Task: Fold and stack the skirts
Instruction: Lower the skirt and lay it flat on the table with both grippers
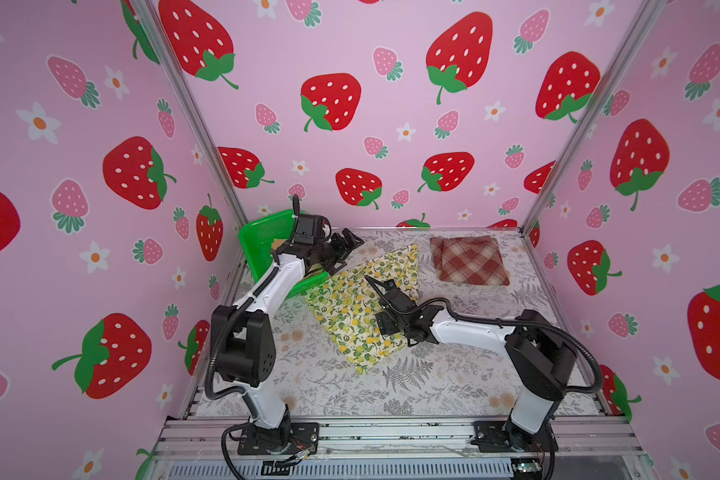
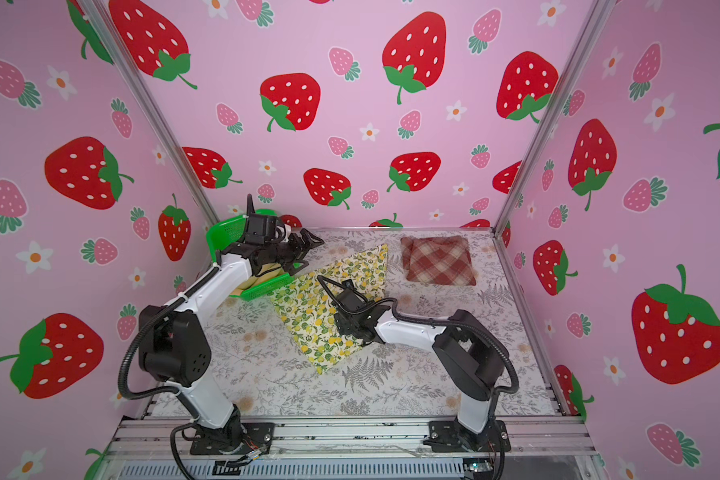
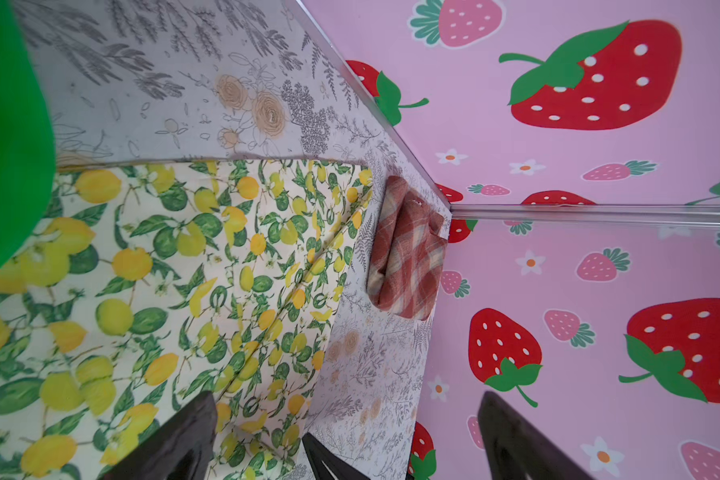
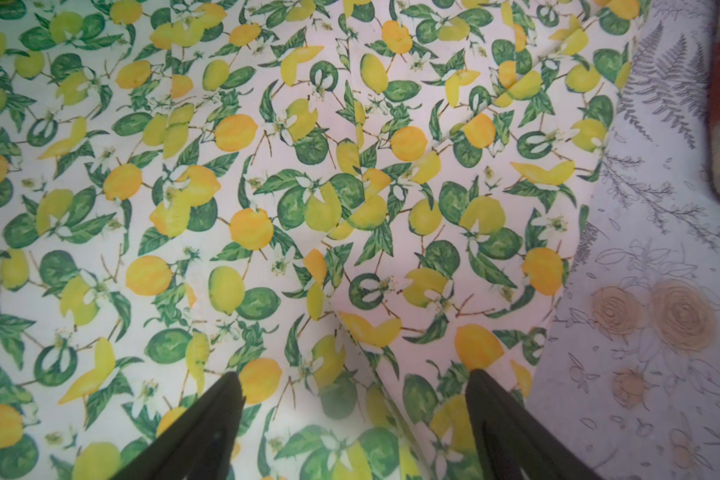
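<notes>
**Lemon skirt flat mid-table, both grippers spread over it**

The cream lemon-and-leaf print cloth skirt (image 1: 356,316) lies flat and diagonal mid-table, one corner toward the front, one toward the back wall. Creases run across it in the right wrist view.

The red-brown/cream plaid cloth skirt (image 1: 468,259) is folded into a thick square at back-right by the corner post, apart from the lemon one. A small white speck on it (image 3: 416,202) is too small to read.

The plain mustard-yellow cloth skirt (image 2: 262,277) sits in the green perforated plastic basket (image 1: 262,232) at back-left, mostly hidden under the left arm. The basket's near corner is just beside the lemon skirt's edge.

The left gripper (image 1: 348,249) is above the lemon skirt's back-left edge, next to the basket. Its jaws are wide apart w/ nothing between; fingers (image 3: 184,436) show in the left wrist view.

The right gripper (image 1: 378,283) is over the skirt's middle, pointing back-left, jaws spread. Can't tell if it touches the cloth.

View diffs:
- Both top views show the basket contents; the wrist views don't.
- Left wrist view shows the plaid bundle's rolled side edge.
- Right wrist view gets only a sliver of it at frame edge.
- Basket is just a green blur in the left wrist view.

All of it sits on the grey fern-and-flower print table cover (image 1: 391,386), w/ pink strawberry-print walls (image 1: 391,124) around.
</notes>
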`<state>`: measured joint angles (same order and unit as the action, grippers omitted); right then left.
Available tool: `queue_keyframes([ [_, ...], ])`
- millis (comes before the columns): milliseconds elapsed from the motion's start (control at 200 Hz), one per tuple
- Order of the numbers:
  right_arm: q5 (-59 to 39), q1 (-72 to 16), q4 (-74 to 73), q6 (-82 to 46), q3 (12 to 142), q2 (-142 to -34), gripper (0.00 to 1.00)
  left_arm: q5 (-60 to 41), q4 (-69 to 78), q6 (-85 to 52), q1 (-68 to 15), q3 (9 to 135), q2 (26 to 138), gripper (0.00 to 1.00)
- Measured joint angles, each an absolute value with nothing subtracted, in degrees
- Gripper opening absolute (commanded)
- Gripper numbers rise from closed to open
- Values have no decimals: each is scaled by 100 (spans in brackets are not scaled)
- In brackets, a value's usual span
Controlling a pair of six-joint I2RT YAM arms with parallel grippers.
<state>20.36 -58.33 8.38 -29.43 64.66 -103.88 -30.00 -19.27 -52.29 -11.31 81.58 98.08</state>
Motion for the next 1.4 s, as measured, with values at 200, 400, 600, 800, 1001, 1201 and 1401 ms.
queue_keyframes([
  [200, 2156, -5883, 902, -2915, 6967, -11061, 78, -3017, -1879, -5231, -956, 7102, 9098, 99],
  [400, 2335, -5887, 1017, -2832, 7489, -11577, 75, -3020, -1820, -5229, -757, 6783, 8499, 99],
  [600, 2477, -5887, 1155, -2735, 7992, -12036, 63, -3070, -1743, -5225, -681, 6593, 8208, 99],
  [800, 2576, -5881, 1192, -2764, 8009, -12086, 50, -3159, -1732, -5227, -572, 6357, 8211, 99],
  [1001, 2659, -5822, 1232, -2834, 7966, -12086, 24, -3218, -1728, -5225, -486, 6272, 8211, 99],
  [1201, 2681, -5791, 1120, -2862, 7815, -12018, 8, -3245, -1728, -5221, -427, 6198, 8211, 99],
  [1401, 2598, -5666, 1114, -2847, 7387, -11498, 2, -3256, -1686, -5162, -416, 6097, 8200, 100],
])
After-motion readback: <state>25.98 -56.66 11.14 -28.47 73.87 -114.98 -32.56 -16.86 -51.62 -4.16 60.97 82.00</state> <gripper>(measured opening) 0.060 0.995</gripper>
